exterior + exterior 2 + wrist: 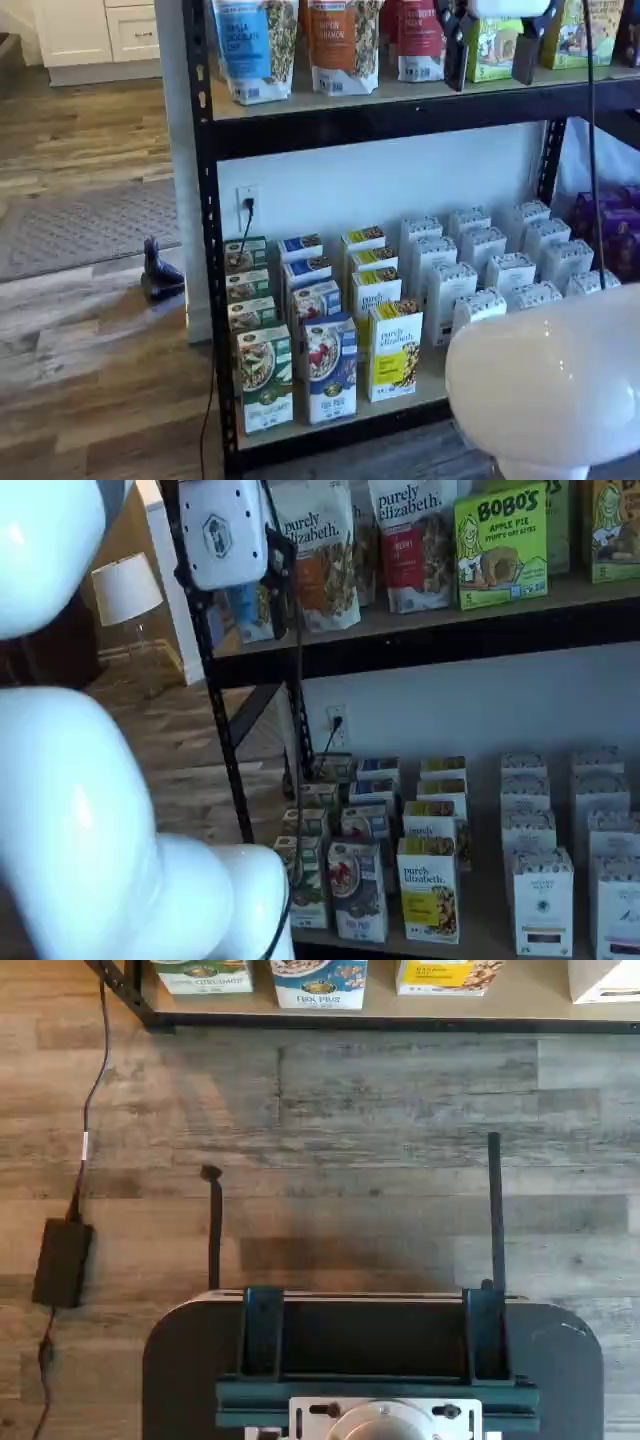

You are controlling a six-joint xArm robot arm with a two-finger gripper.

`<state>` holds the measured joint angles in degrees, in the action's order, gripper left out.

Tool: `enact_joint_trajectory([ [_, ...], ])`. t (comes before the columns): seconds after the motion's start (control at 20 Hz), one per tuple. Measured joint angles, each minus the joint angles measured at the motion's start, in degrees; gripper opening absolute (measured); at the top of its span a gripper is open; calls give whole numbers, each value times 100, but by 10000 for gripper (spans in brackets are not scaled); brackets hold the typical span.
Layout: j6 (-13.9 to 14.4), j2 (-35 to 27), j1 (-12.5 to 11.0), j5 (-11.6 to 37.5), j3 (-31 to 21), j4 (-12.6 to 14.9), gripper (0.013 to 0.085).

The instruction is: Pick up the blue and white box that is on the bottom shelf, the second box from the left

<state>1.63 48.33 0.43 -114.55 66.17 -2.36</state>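
Observation:
The blue and white box stands at the front of its row on the bottom shelf, between a green-and-white carton and a yellow-and-white one. It also shows in the other shelf view as the blue and white box on the bottom shelf. The wrist view catches only the lower front of the blue and white box on the bottom shelf, beyond bare floor. My gripper hangs high at upper-shelf level, far above the box, open with nothing between its black fingers. Its white body shows too.
A green-and-white carton and a yellow-and-white carton flank the box. Rows of white cartons fill the right. Bags line the upper shelf. My white arm bulks in front. A power brick lies on the floor.

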Motion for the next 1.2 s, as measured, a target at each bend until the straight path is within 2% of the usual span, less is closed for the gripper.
enact_joint_trajectory([
  [0.55,-22,136,-41,419,-262,-74,850],
  [1.2,107,154,161,1167,-1035,128,850],
])
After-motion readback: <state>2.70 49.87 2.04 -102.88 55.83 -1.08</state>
